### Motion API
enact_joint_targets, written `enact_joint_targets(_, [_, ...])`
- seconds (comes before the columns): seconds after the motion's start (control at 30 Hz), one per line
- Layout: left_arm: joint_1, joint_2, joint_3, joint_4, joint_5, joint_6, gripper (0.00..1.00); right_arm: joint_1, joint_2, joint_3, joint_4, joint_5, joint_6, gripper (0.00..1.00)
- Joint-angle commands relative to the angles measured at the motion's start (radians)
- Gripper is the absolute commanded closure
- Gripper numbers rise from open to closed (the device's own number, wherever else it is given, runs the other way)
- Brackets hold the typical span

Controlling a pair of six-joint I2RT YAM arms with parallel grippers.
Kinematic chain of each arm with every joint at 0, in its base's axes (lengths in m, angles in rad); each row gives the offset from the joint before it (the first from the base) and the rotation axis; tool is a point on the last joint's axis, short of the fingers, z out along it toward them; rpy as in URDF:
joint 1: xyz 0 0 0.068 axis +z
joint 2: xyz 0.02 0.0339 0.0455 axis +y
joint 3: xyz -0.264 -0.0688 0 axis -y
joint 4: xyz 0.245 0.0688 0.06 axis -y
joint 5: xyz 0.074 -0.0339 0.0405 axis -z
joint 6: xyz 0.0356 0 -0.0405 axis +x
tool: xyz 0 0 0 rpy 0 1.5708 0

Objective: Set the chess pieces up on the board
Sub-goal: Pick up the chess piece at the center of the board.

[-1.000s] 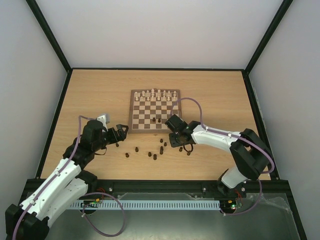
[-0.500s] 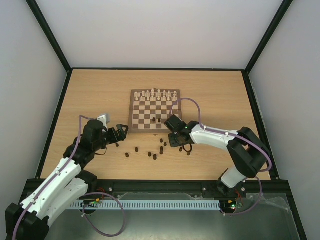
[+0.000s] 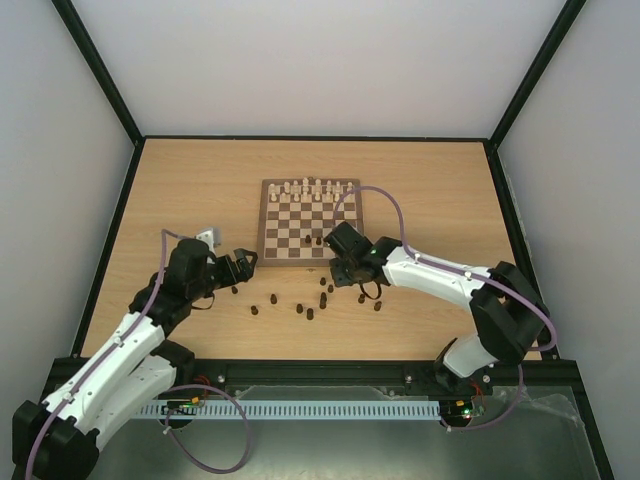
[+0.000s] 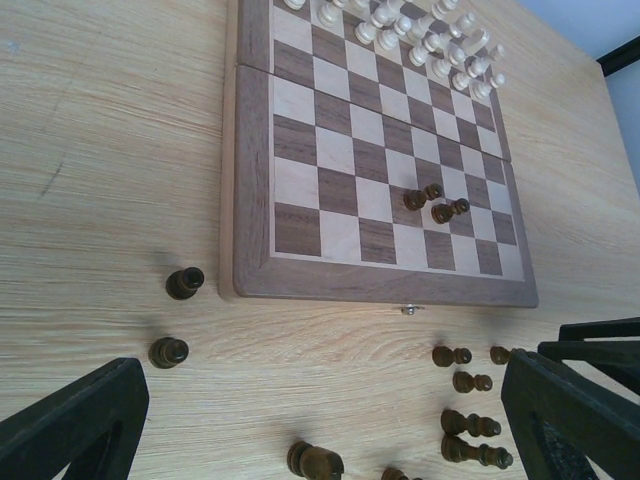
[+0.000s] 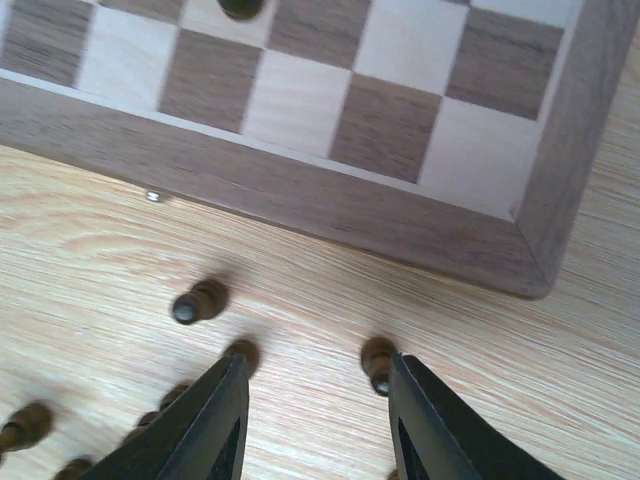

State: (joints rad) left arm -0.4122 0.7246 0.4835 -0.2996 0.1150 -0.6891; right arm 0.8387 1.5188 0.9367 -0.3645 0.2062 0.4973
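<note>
Chess pieces (image 4: 470,423) in dark brown are sitting scattered on the light wooden tabletop (image 3: 180,190), in front of the near edge of the board (image 3: 264,220). From overhead I am counting about ten of them there, though the right arm is covering part of the cluster, so I am not trusting that figure fully. Two of them, off to the left, are showing their round tops almost end-on to the left wrist camera and look to be standing. For the rest I cannot tell upright from toppled.

The left gripper (image 3: 245,260) is hanging over the table just beside the board's near left corner, its fingers spread wide with nothing between them. The right gripper (image 5: 318,365) is hovering low just in front of the board's near edge, between the small metal clasp (image 5: 152,196) at the middle of that edge and the near right corner. Its fingers are parted too and gripping nothing, with one dark piece just beside each fingertip.

Further on, the single board is lying flat, its edges square to the table's. Two more dark pieces are sitting close together in its near half, about midway across. Along the far edge, cream-white chessmen (image 3: 310,188) are standing in two rows, too small for an exact count.
</note>
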Motion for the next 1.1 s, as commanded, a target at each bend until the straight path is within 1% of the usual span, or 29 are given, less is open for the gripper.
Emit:
enact_joint_targets(0.0, [-0.004,0.015,0.013,0.014,-0.008,-0.007,0.01,0.029,-0.017,0.044,-0.066,-0.012,-0.006,0.61])
enact_joint_targets(0.33, [-0.004,0.013,0.012,0.009,-0.019,-0.016,0.01,0.097,0.042,0.063,-0.074,-0.033,-0.011,0.65])
enact_joint_targets(0.67, [-0.004,0.011,0.007,0.011,-0.017,-0.021,0.01,0.100,0.107,0.045,-0.043,-0.042,-0.015,0.69])
enact_joint_targets(0.97, [-0.004,0.018,0.004,0.014,-0.020,-0.018,0.01,0.100,0.173,0.077,-0.037,-0.041,-0.037,0.73])
enact_joint_targets(1.07, [-0.004,0.019,0.003,0.016,-0.020,-0.016,0.00,0.100,0.179,0.083,-0.039,-0.037,-0.040,0.78])
